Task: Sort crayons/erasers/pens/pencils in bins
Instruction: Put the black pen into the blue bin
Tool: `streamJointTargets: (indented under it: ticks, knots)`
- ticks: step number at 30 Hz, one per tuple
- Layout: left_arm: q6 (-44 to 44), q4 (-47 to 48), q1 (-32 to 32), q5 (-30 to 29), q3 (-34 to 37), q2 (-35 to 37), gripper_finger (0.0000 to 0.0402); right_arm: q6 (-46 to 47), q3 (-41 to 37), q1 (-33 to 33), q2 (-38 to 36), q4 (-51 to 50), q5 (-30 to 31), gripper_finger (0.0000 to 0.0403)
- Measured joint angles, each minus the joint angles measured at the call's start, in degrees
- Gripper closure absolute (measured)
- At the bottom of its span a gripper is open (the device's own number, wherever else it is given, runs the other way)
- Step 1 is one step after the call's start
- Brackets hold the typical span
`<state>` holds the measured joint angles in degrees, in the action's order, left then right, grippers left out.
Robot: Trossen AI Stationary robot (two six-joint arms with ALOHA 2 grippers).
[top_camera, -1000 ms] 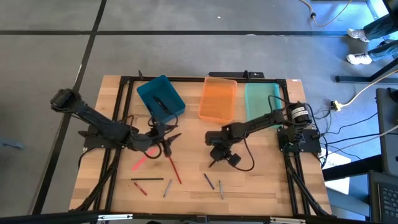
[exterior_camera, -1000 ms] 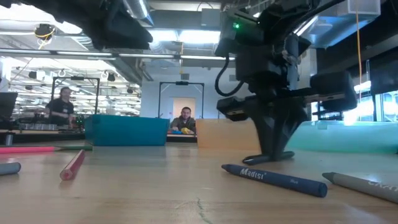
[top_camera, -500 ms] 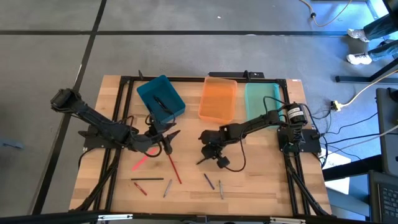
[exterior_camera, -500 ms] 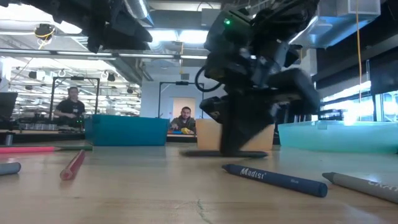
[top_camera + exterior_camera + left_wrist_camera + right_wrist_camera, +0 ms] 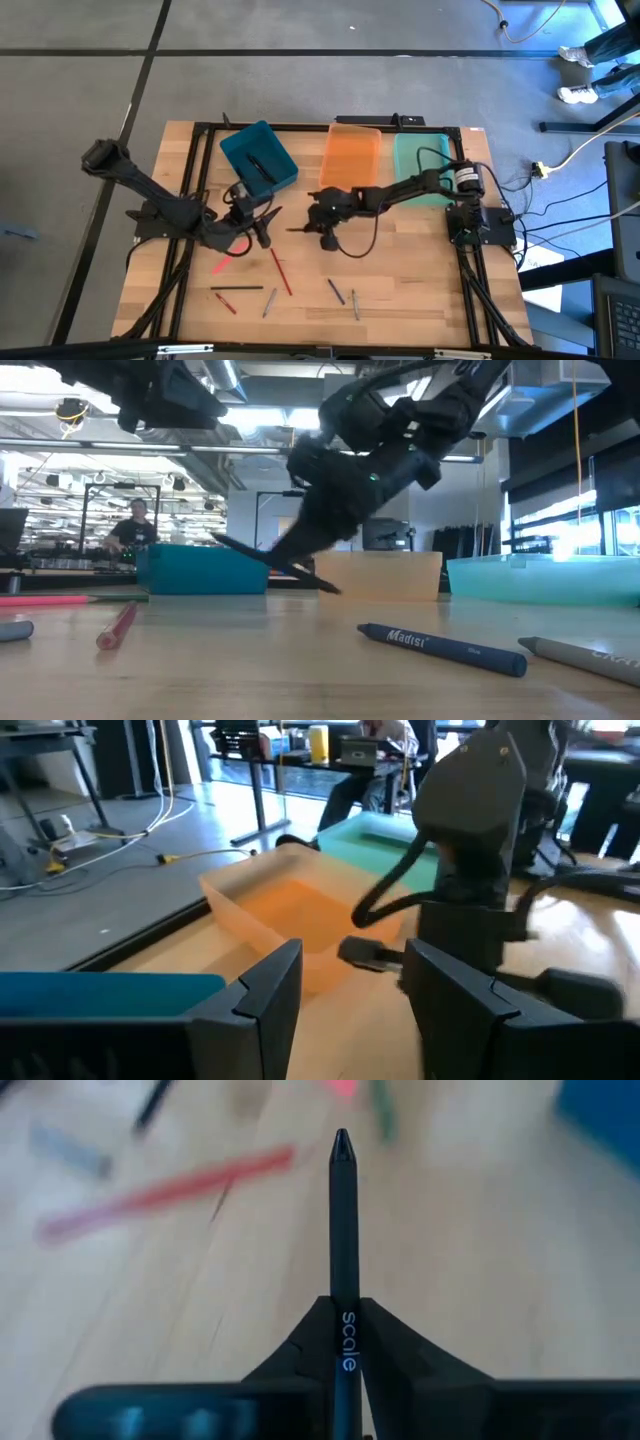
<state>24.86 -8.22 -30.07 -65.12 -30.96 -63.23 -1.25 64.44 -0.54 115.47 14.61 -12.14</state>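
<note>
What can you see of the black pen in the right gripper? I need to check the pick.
The black pen is slim, smooth and dark, looks like plastic, with a tapered tip and white lettering reading "scale". The right gripper is shut on its rear end. It sticks straight out past the fingers, off the wooden table, near the orange bin.

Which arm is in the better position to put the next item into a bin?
Right. Its claw is shut on a black pen, near the orange bin. The left claw is open and empty.
</note>
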Motion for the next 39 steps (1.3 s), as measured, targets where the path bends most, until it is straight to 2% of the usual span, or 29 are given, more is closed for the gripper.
streamJointTargets:
  ticks: [3, 10, 17, 22, 25, 30, 35, 39]
  knots:
    - [2.1, 3.8, -1.7, -2.7, 0.0, 1.8, 0.0232, 1.2, 2.0, -0.9, 0.3, 1.9, 3.1, 0.0361]
    - [9.4, 12.3, -5.2, -7.1, 0.0, 6.6, 0.0232, 1.3, 12.3, -4.0, 0.3, 2.1, 12.4, 0.036]
    - [18.4, 19.2, -8.3, -10.6, 0.0, 6.7, 0.0232, 7.3, 17.8, -8.9, 1.1, 6.0, 18.4, 0.036]
    - [24.1, 23.7, -9.3, -12.0, 0.0, 6.6, 0.0232, 13.1, 24.6, -11.7, 8.7, 6.8, 16.8, 0.0359]
    - [25.7, 24.7, -9.4, -11.9, 0.0, 6.6, 0.0232, 14.1, 30.6, -12.0, 14.3, 5.2, 15.1, 0.0359]
    - [26.1, 25.6, -9.6, -11.4, 0.0, 6.6, 0.0232, 14.5, 38.3, -12.0, 20.7, 2.8, 16.1, 0.0359]
    - [26.1, 26.0, -9.6, -12.0, 0.0, 6.6, 0.0232, 16.5, 41.9, -12.1, 24.2, -0.2, 17.1, 0.0354]
    - [27.2, 26.1, -9.1, -12.4, 0.0, 5.9, 0.0232, 16.2, 42.0, -12.3, 24.8, -0.6, 17.1, 0.0326]
